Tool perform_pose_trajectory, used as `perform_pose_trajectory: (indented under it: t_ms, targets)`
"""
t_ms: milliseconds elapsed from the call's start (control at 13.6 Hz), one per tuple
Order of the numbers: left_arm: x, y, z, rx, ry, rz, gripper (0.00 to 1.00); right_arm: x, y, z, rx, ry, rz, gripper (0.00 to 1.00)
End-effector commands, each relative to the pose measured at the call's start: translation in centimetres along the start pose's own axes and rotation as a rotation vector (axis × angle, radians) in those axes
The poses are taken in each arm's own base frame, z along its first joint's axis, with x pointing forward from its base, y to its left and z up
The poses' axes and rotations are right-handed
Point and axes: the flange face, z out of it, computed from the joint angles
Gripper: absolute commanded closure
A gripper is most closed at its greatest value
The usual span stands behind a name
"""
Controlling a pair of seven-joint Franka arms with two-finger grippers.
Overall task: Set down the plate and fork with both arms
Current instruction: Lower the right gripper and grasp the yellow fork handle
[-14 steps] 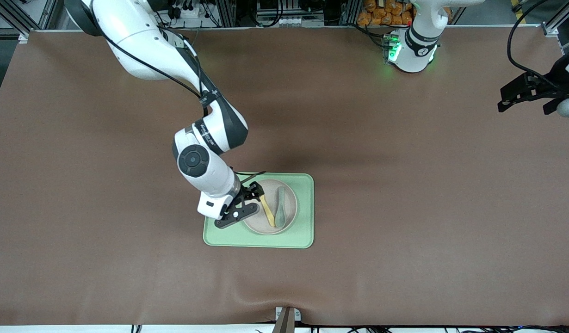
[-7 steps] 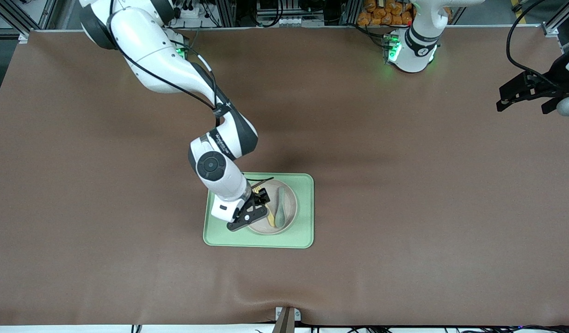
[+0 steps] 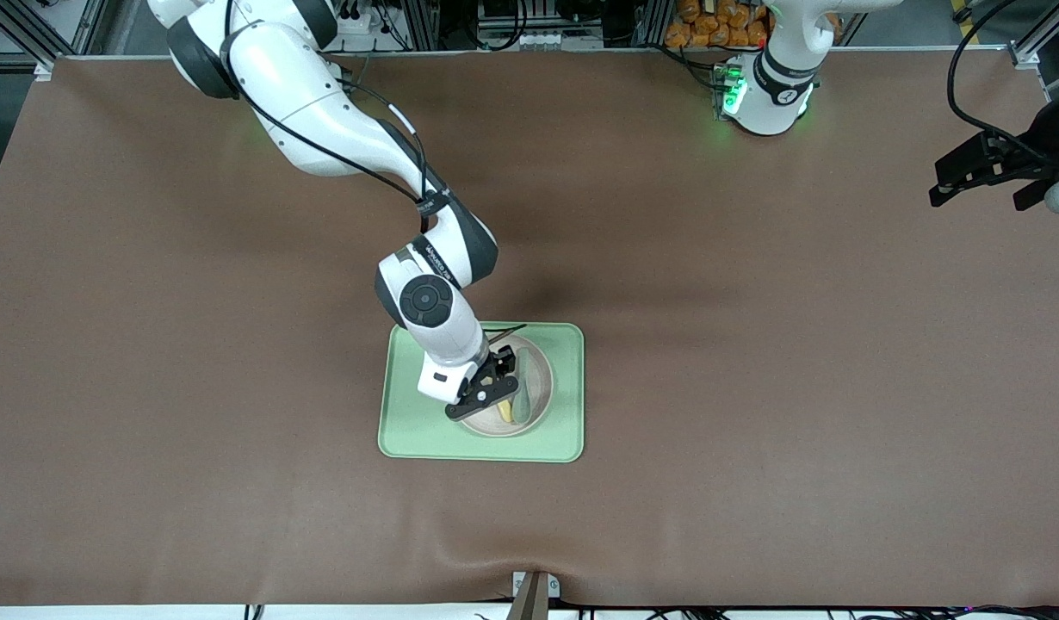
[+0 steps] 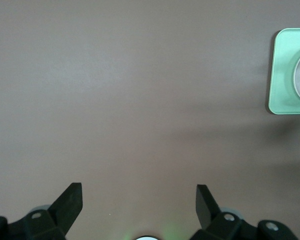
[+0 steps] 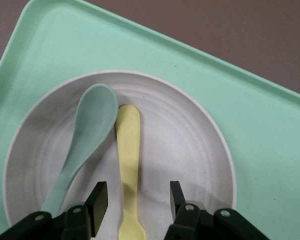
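The off-white plate (image 3: 536, 379) sits in the light-green tray (image 3: 426, 430). In the right wrist view the plate (image 5: 190, 145) holds the pale-yellow fork (image 5: 128, 150) beside a grey-green spoon (image 5: 87, 135). My right gripper (image 5: 138, 200) is open just over the plate, one finger on each side of the fork's handle, not touching it. In the front view it (image 3: 492, 385) covers most of the fork (image 3: 504, 412). My left gripper (image 4: 139, 200) is open and empty, held high over bare table at the left arm's end, where it (image 3: 981, 176) waits.
The spoon (image 3: 523, 392) lies close beside the fork in the plate. The tray's raised rim (image 5: 270, 95) surrounds the plate. The brown table cover (image 3: 753, 387) lies bare around the tray. The tray's corner shows at the left wrist view's edge (image 4: 285, 75).
My right arm has swung toward the left arm's end and come down over the plate, so its open gripper now straddles the fork. The left arm has barely moved.
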Motion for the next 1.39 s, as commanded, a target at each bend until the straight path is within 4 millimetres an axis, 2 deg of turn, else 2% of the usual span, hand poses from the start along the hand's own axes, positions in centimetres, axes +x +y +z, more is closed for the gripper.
perform_pose_trajectory:
  t_ms: [0,440,587,660,734,954,1027,1100,1174,1320]
  targets:
    - [-0.7,-0.1,-0.7,-0.006,0.01,-0.008,0.0,0.4,-0.7,0.4,-0.03,0.013,-0.003,0.4]
    - [-0.7,-0.2,-0.7,-0.004,0.01,-0.01,0.0,0.0,-1.4,1.6,-0.04,0.025,-0.002,0.42]
    - [-0.7,-0.1,-0.7,-0.003,0.01,-0.008,0.0,0.0,-1.2,1.7,-0.059,0.029,-0.021,0.56]
    - [-0.7,-0.1,-0.7,-0.003,0.01,-0.008,0.0,-0.1,-1.2,1.9,-0.068,0.027,-0.03,0.67]
    - [-0.7,-0.1,-0.7,-0.003,0.01,-0.008,0.0,-0.1,-1.2,1.8,-0.066,0.028,-0.029,0.71]
    - [-0.7,-0.1,-0.7,-0.001,0.01,-0.007,0.0,-0.1,-0.9,1.9,-0.07,0.026,-0.024,0.71]
    - [-0.7,0.0,-0.7,-0.001,0.01,-0.006,0.0,-0.1,-0.7,2.0,-0.07,0.025,-0.022,0.81]
    - [-0.7,0.2,-0.7,-0.001,0.01,-0.002,0.0,-0.1,-0.8,1.9,-0.069,0.021,-0.018,0.95]
    - [-0.7,0.2,-0.6,-0.001,0.008,-0.002,0.0,-0.1,-0.8,1.8,-0.068,0.021,-0.008,1.0]
    - [-0.7,0.2,-0.7,-0.001,0.01,-0.002,0.0,0.2,-0.8,1.2,-0.067,0.028,0.015,1.0]
